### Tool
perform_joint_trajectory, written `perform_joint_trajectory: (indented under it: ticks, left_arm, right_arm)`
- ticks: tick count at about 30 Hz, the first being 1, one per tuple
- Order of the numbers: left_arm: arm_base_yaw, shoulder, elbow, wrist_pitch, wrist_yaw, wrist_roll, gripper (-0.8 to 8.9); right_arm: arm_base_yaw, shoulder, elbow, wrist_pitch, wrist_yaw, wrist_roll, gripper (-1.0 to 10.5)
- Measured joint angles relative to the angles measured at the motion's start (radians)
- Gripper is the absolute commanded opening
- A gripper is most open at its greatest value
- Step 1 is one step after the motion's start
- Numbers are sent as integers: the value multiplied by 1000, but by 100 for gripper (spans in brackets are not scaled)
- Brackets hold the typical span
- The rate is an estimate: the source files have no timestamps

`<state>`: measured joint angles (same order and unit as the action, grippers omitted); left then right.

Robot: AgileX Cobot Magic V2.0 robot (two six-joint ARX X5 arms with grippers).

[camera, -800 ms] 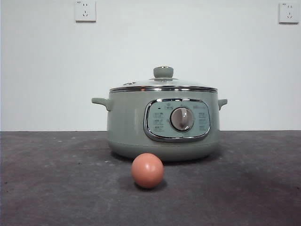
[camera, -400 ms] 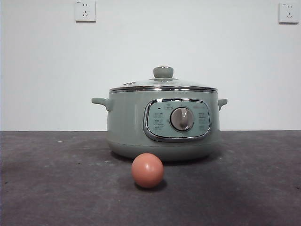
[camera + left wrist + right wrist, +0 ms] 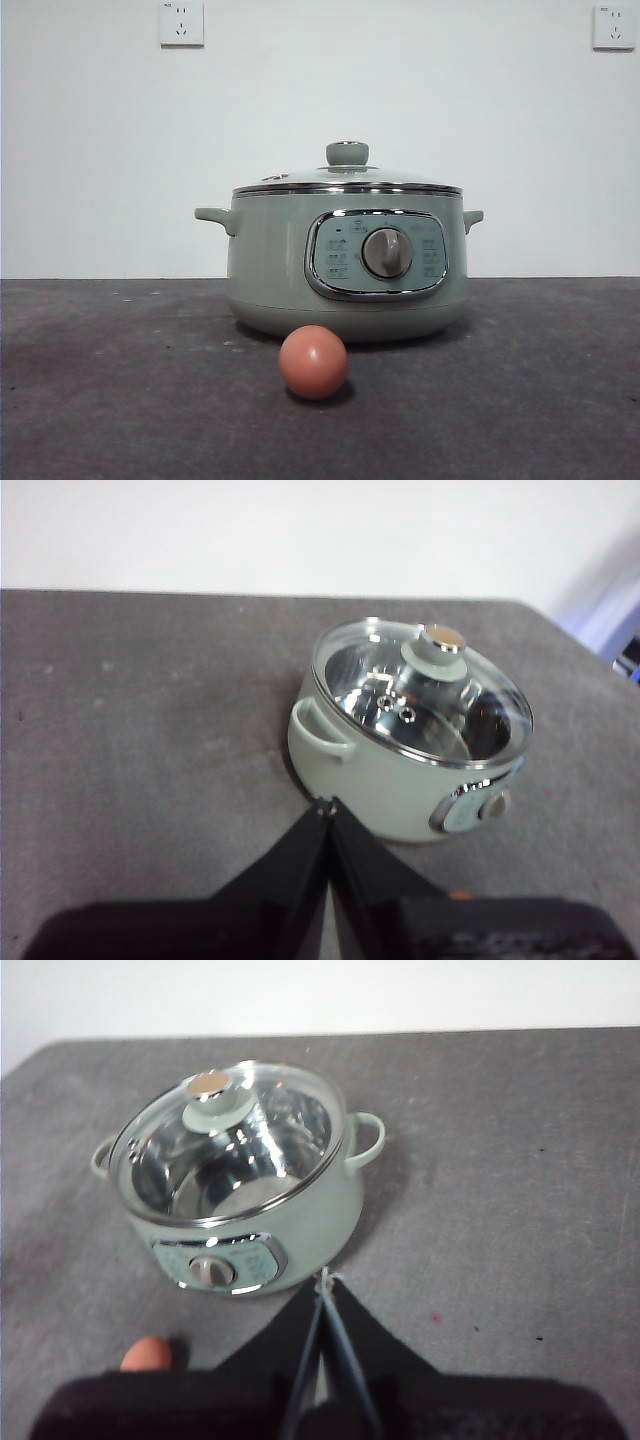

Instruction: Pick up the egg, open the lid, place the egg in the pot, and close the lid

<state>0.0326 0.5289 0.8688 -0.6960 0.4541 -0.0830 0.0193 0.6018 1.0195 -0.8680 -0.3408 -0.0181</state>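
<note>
Grey matte table [image 3: 120, 400]: bearing surface for all items. Squat sage-green electric cooking pot [image 3: 345, 260], two side handles, chrome-framed panel with grey dial: upright on the table. Round clear glass lid [image 3: 345, 180], metal rim, sage-green knob: seated flat on the pot, closed. Left gripper [image 3: 326, 806], black: aloft, off the pot's handle side, jaws pressed together, holding nothing. Right gripper [image 3: 324, 1278], black: aloft, off the pot's opposite side, jaws likewise together and empty. Small smooth orange-brown egg [image 3: 314, 362]: on the table just before the pot's dial panel, apart from it, untouched. Step in hand, judged: egg pickup; part the jaws first, descend centred, close gently, since the round shell would roll or slip.
</note>
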Motion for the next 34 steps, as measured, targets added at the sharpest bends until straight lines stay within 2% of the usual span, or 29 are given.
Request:
perform_joint_trajectory:
  ticks: [3,8,10,11,13,15,16,17,18,30,34]
  left_arm:
    - [0,31,55,-60,1,35,-7]
    - [0,60,89,-81,10,54,-1]
    - [0,69,94,-82,51,57,8]
    - [0,74,94,-82,80,57,38]
    - [0,82,94,-83,132,57,209]
    - [0,90,94,-83,168,57,532]
    - [0,92,94,-83,172,57,663]
    - [0,96,94,-83,175,57,757]
    - [0,99,94,-85,175,56,787]
    - [0,156,95,-85,179,53,786]
    - [-31,210,120,-68,178,53,786]
  right_arm:
    - [0,35,54,-35,0,-35,-9]
    - [0,68,79,-48,0,-54,12]
    - [0,78,80,-51,-6,-59,117]
    - [0,83,80,-51,-17,-61,209]
    - [0,92,80,-51,-38,-61,364]
    - [0,95,80,-53,-53,-62,496]
    - [0,95,80,-53,-53,-62,531]
    - [0,97,80,-55,-54,-62,556]
    - [0,97,80,-58,-54,-62,575]
    - [0,100,80,-90,-58,-61,574]
    - [0,102,80,-95,-72,-61,572]
